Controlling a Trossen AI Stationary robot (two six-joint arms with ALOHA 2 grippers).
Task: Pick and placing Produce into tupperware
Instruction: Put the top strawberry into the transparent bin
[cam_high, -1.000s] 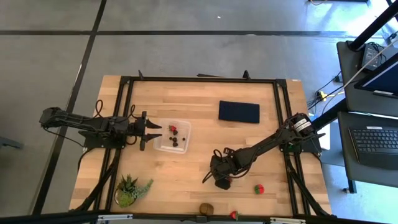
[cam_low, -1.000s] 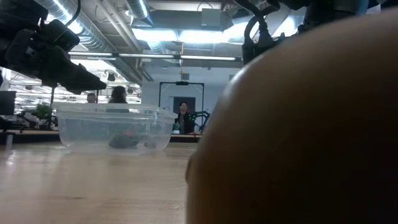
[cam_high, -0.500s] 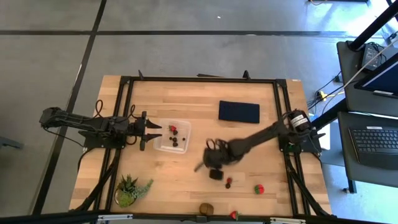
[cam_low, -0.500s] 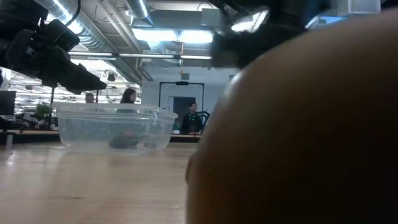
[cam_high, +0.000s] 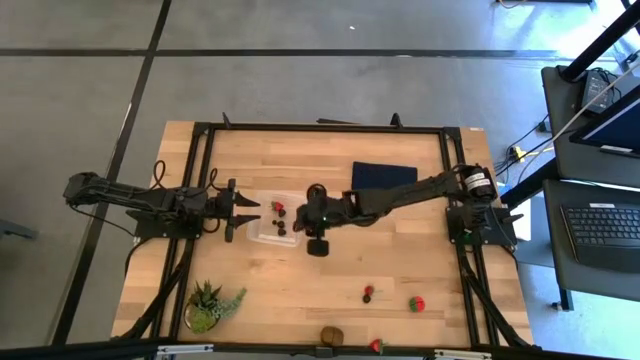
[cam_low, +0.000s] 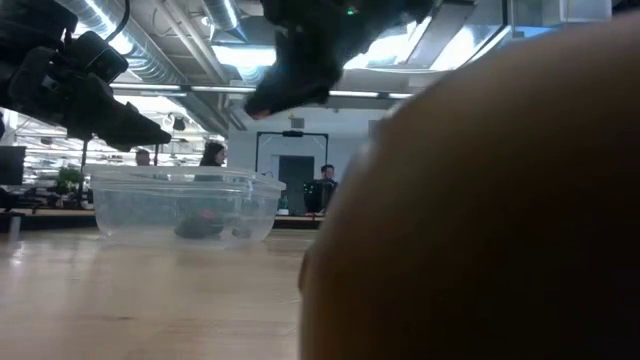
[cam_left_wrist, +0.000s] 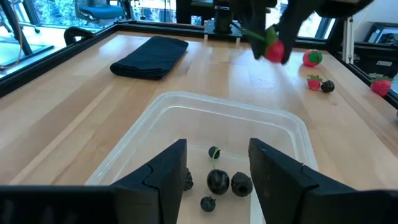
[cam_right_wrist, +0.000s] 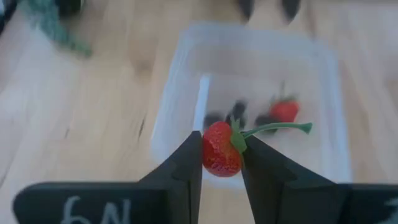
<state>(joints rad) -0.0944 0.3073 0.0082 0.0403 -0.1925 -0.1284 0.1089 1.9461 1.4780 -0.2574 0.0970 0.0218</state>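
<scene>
The clear tupperware (cam_high: 277, 220) stands left of the table's middle, with a strawberry (cam_high: 278, 208) and several dark berries (cam_left_wrist: 217, 180) inside it. My right gripper (cam_right_wrist: 221, 147) is shut on a red strawberry (cam_right_wrist: 219, 152) that hangs in the air just right of the tupperware's right wall. In the low view this gripper (cam_low: 290, 85) stands high above the tupperware (cam_low: 185, 205). My left gripper (cam_left_wrist: 217, 168) is open and hovers over the tupperware's left wall, touching nothing. More produce lies near the front right. My right gripper pinches the strawberry's red body (cam_right_wrist: 211, 155) between its two fingers. The fingers slant downward from the table's right side. The strawberry is lifted clear of the table, and its green stem (cam_right_wrist: 280, 129) sticks out sideways past one finger.
On the near right of the table lie a small strawberry with a dark berry (cam_high: 368, 293), another strawberry (cam_high: 417, 302), a brown kiwi (cam_high: 332, 335) and a strawberry (cam_high: 377, 345) at the front edge. A potted plant (cam_high: 212, 305) stands near left, and a dark blue cloth (cam_high: 384, 180) lies far right.
My right gripper has risen from the near right of the table and swung toward the far left, up to the tupperware, rolling its wrist on the way. It has carried the strawberry along, lifted clear of the table. A small strawberry and a berry stayed behind.
</scene>
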